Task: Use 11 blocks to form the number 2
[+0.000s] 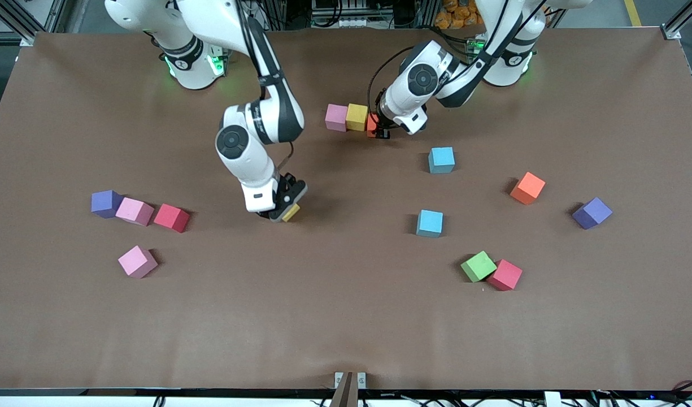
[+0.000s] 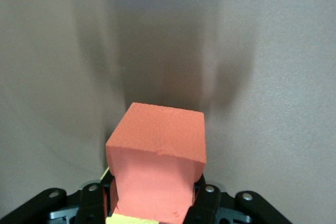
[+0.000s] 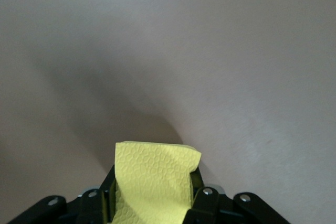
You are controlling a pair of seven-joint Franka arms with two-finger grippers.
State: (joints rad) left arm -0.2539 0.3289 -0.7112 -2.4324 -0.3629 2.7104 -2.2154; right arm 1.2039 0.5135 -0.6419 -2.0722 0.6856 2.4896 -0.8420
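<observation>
My left gripper (image 1: 379, 131) is shut on an orange-red block (image 1: 371, 124), low over the table right beside a yellow block (image 1: 356, 117) that touches a pink block (image 1: 336, 117). In the left wrist view the orange-red block (image 2: 157, 150) fills the left gripper (image 2: 155, 205), squeezed at its sides. My right gripper (image 1: 285, 212) is shut on a second yellow block (image 1: 292, 213), low over the middle of the table. The right wrist view shows that yellow block (image 3: 155, 177) pinched in the right gripper (image 3: 152, 205).
Loose on the table lie two light blue blocks (image 1: 441, 160) (image 1: 430, 223), an orange block (image 1: 527, 188), a green block (image 1: 478, 266) touching a red one (image 1: 505, 275), two more pink blocks (image 1: 134, 211) (image 1: 137, 262), another red block (image 1: 172, 217) and two purple cubes (image 1: 106, 203) (image 1: 592, 213).
</observation>
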